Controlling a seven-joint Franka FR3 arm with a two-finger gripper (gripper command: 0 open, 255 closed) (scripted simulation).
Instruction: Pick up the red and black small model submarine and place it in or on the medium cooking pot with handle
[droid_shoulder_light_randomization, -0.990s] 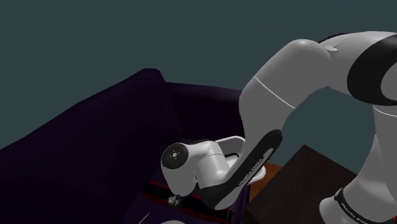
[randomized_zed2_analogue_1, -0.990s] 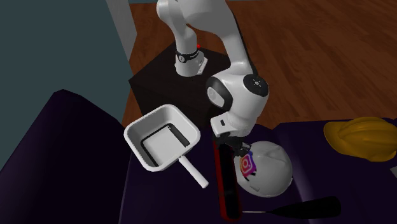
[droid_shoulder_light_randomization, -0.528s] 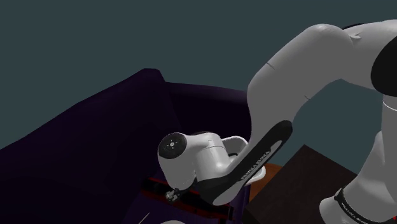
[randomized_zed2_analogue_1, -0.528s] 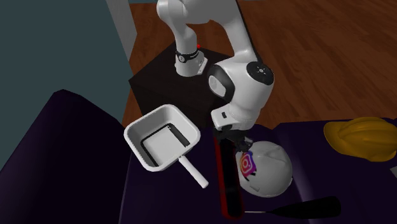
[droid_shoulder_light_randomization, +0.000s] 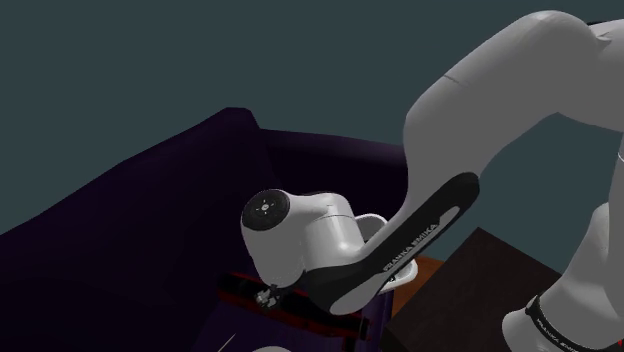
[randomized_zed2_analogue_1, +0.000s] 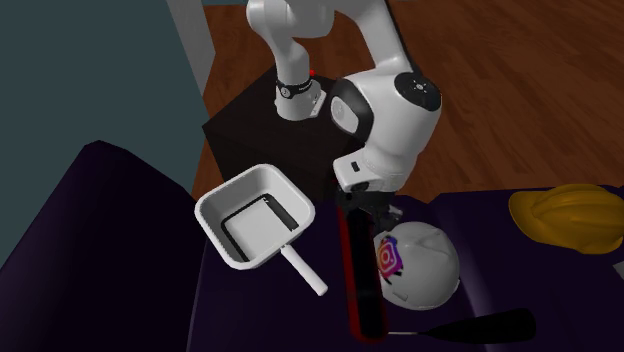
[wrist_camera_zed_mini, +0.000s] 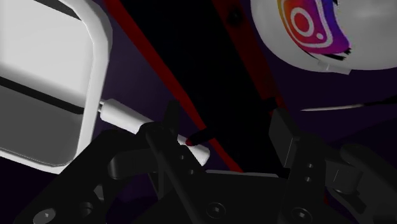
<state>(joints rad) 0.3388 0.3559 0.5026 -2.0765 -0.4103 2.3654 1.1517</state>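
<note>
The submarine (randomized_zed2_analogue_1: 358, 290) is a long black hull edged in red, lying along the dark purple surface between the pot and a white helmet. My gripper (randomized_zed2_analogue_1: 367, 212) is shut on its end nearest the stand. In the wrist view the hull (wrist_camera_zed_mini: 210, 76) runs between the two black fingers (wrist_camera_zed_mini: 284, 132), and my gripper (wrist_camera_zed_mini: 226, 137) clasps it. The pot (randomized_zed2_analogue_1: 255, 215) is a white square pan with a straight handle (randomized_zed2_analogue_1: 305, 272), close beside the submarine. Its rim (wrist_camera_zed_mini: 95, 70) and handle (wrist_camera_zed_mini: 127, 118) lie just past one finger. In the shoulder view the hand hides part of the submarine (droid_shoulder_light_randomization: 238, 290).
A white helmet (randomized_zed2_analogue_1: 425, 265) with a pink and orange logo (wrist_camera_zed_mini: 308, 25) lies against the submarine's other side. A slim black tool (randomized_zed2_analogue_1: 470, 325) lies beyond it, and a yellow helmet (randomized_zed2_analogue_1: 570, 215) sits at the second exterior view's right. The black stand (randomized_zed2_analogue_1: 250, 125) borders the purple surface.
The forearm and wrist have swung upward and toward the stand. The hand has risen a little with the submarine's end still clasped. The pot and helmets have not moved.
</note>
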